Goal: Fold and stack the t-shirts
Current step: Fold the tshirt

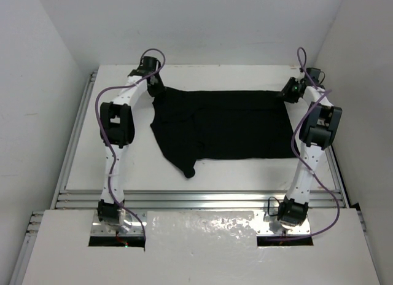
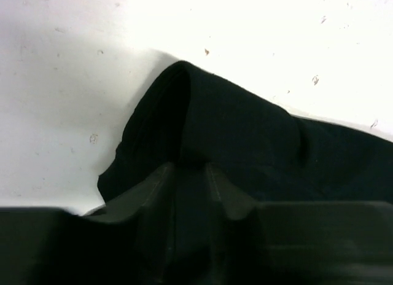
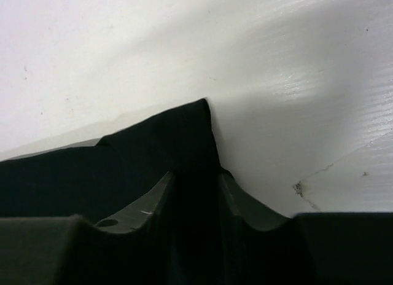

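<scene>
Black t-shirt [image 1: 233,125] spread flat over the far half of the white table [image 1: 245,174], reaching from 10 o'clock to 2 o'clock in the overhead view, one bunched tip trailing toward 6 o'clock. Left gripper [image 1: 156,88] at the garment's 10 o'clock corner, right gripper [image 1: 288,90] at its 2 o'clock corner. Through the left wrist camera: fingers [image 2: 153,190] narrowed to a slim gap, a rounded fold of black cloth not yet pinched between them and rising toward 12 o'clock beyond the tips. Through the right wrist camera: fingers [image 3: 150,202] likewise drawn close, still closing around a pointed corner of the fabric, its peak at 12 o'clock, bare tabletop at 3 o'clock.
</scene>
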